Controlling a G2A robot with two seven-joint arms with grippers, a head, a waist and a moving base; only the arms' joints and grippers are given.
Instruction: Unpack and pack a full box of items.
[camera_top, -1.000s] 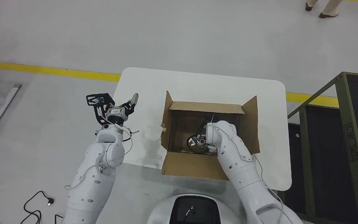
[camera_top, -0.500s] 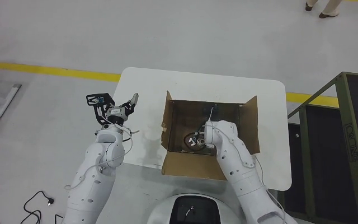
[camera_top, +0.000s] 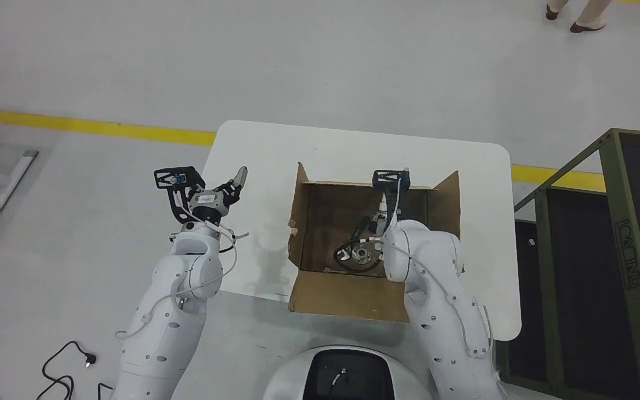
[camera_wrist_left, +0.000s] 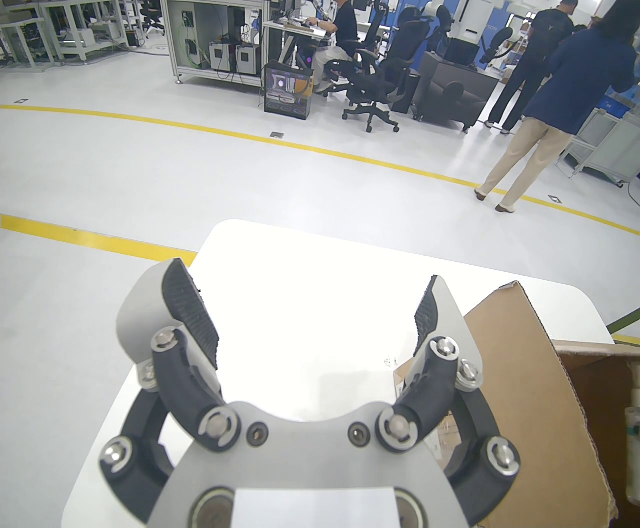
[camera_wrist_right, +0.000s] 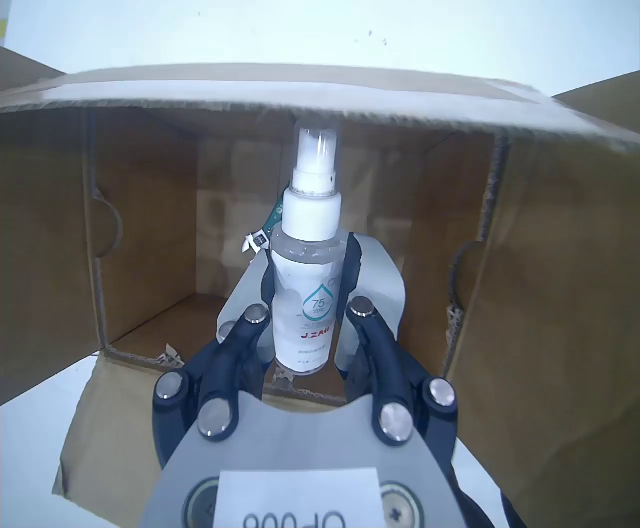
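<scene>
1 white table w/ rounded corners sits mid-frame in the top view; on it, just right of centre, 1 brown cardboard box, open, flaps splayed, edges ragged. 2 grippers, metal plates on dark links: left gripper spread wide w/ nothing in it, left of centre over the table's left edge; right gripper clamped round 1 spray bottle, at the box near frame centre. Spray bottle is a clear plastic cylinder w/ white collar & nozzle under a clear cap, white label w/ teal drop & red print, held at the box's open mouth.
</scene>
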